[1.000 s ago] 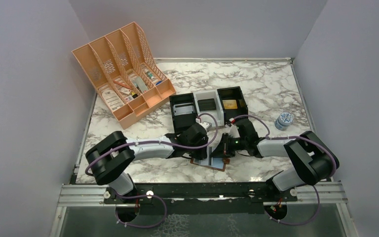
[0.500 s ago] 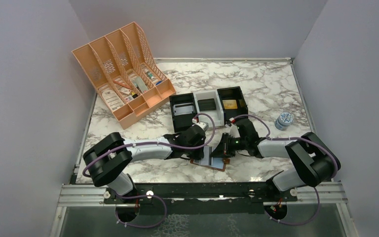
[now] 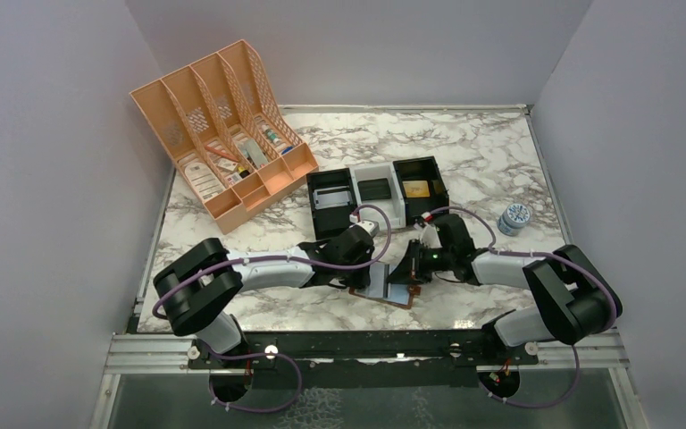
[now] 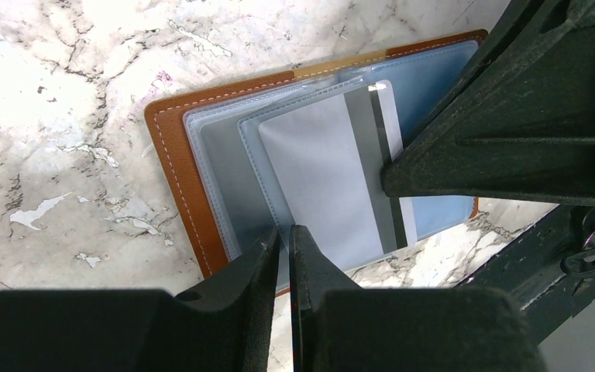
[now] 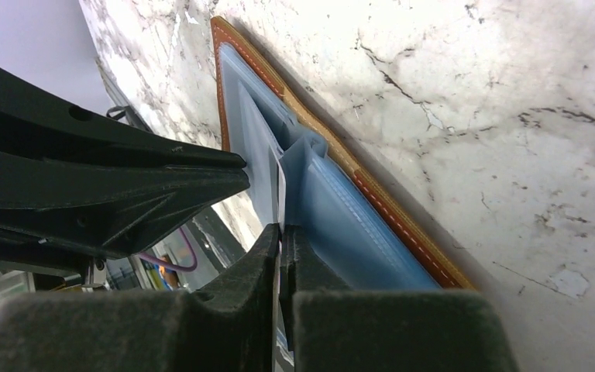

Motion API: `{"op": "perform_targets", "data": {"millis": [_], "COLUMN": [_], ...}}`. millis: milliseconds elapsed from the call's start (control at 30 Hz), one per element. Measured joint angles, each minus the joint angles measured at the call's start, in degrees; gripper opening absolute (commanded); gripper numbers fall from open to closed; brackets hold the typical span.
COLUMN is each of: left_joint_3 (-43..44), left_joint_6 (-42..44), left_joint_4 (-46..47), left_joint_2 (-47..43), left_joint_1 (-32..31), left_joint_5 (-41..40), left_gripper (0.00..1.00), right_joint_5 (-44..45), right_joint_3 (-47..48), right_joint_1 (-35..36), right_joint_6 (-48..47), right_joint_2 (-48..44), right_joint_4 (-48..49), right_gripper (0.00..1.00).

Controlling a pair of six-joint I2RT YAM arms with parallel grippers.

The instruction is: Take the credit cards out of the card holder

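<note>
The card holder (image 3: pixel 399 298) lies spread open on the marble, brown with pale blue-grey pockets; it also shows in the left wrist view (image 4: pixel 172 159) and the right wrist view (image 5: pixel 403 221). A pale grey credit card (image 4: pixel 318 182) with a dark stripe sticks partly out of an inner pocket. My right gripper (image 5: pixel 281 231) is shut on this card's thin edge (image 5: pixel 280 182), and its fingertip (image 4: pixel 395 167) shows in the left wrist view. My left gripper (image 4: pixel 287 232) is shut, its tips on the holder's near pocket edge. The two grippers (image 3: pixel 371 271) (image 3: pixel 408 271) face each other over the holder.
Three black-and-white trays (image 3: pixel 377 204) stand just behind the holder. A peach file organiser (image 3: pixel 219 125) with small items stands at the back left. A small round tin (image 3: pixel 514 217) sits at the right. The table's front rail (image 3: pixel 366 344) is close below the holder.
My right arm has shifted slightly to the right with the card in its jaws. My left gripper has stayed on the holder.
</note>
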Motion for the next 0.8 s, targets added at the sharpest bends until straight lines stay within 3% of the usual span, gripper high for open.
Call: {"op": "perform_targets", "data": {"millis": [267, 400, 800], "left_joint_3": [0.66, 0.70, 0.70], "left_joint_6": [0.02, 0.02, 0.02], "left_joint_4": [-0.33, -0.35, -0.37], "left_joint_2": [0.59, 0.61, 0.61], "left_joint_1": [0.00, -0.04, -0.15], "left_joint_5": [0.02, 0.02, 0.00], "left_gripper": [0.14, 0.14, 0.13], "right_joint_5": [-1.14, -1.38, -1.36], "right_joint_3": [-0.02, -0.17, -0.72], "right_joint_1": [-0.55, -0.55, -2.75], "right_joint_6": [-1.49, -1.46, -3.30], "right_joint_2": [0.00, 0.00, -4.68], "right_joint_4": [-1.29, -1.49, -6.34], "right_gripper": [0.13, 0.01, 0.01]}}
